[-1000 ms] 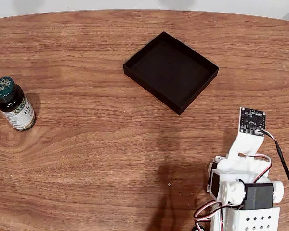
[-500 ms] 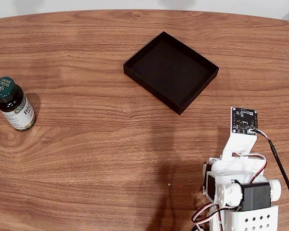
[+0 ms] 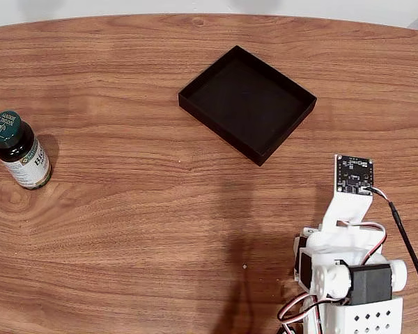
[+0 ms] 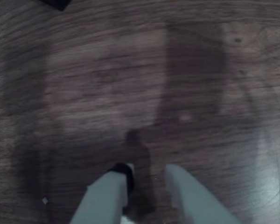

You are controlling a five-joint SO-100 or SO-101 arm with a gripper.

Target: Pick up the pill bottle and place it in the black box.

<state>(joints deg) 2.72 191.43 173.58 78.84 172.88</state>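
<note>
jaws [image 4: 147,179] slightly parted and empty above the table [image 3: 125,229]; reaching step ahead: swing far left to the upright pill bottle [image 3: 19,150], black box [image 3: 247,103] waiting.

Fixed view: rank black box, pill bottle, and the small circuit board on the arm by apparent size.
1. black box, clearly largest.
2. pill bottle.
3. circuit board, smallest, though it rides on the arm nearer the camera, so its true size against the bottle is unsure.
</note>
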